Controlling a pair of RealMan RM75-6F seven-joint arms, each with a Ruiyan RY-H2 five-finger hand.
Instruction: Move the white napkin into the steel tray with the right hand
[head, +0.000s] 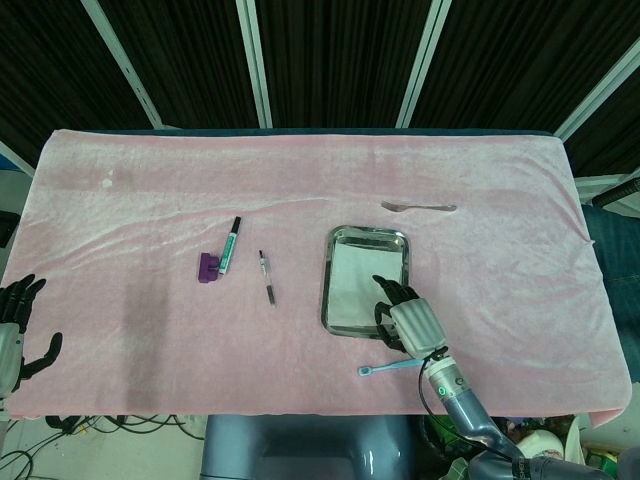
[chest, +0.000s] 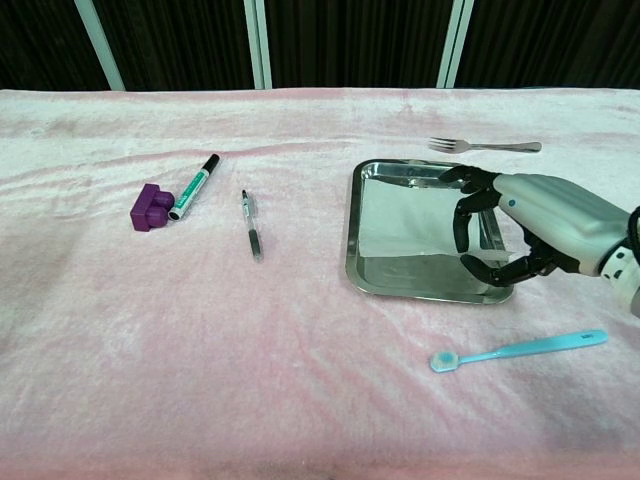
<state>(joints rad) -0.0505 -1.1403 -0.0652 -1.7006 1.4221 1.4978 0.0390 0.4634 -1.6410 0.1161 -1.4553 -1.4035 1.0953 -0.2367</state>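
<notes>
The white napkin (head: 350, 280) (chest: 405, 220) lies flat inside the steel tray (head: 366, 232) (chest: 352, 230), covering its left and middle floor. My right hand (head: 405, 315) (chest: 540, 215) reaches over the tray's right and near side. Its curled fingers and thumb pinch the napkin's right edge; the contact itself is small in both views. Off the table's near left corner, my left hand (head: 15, 335) hangs with fingers apart and nothing in it; only the head view shows it.
A fork (head: 418, 207) (chest: 487, 146) lies just beyond the tray. A blue toothbrush (head: 395, 367) (chest: 520, 349) lies in front of it near my right wrist. A pen (head: 266, 277) (chest: 250, 225), marker (head: 231, 246) (chest: 194, 187) and purple block (head: 208, 267) (chest: 151, 207) lie left.
</notes>
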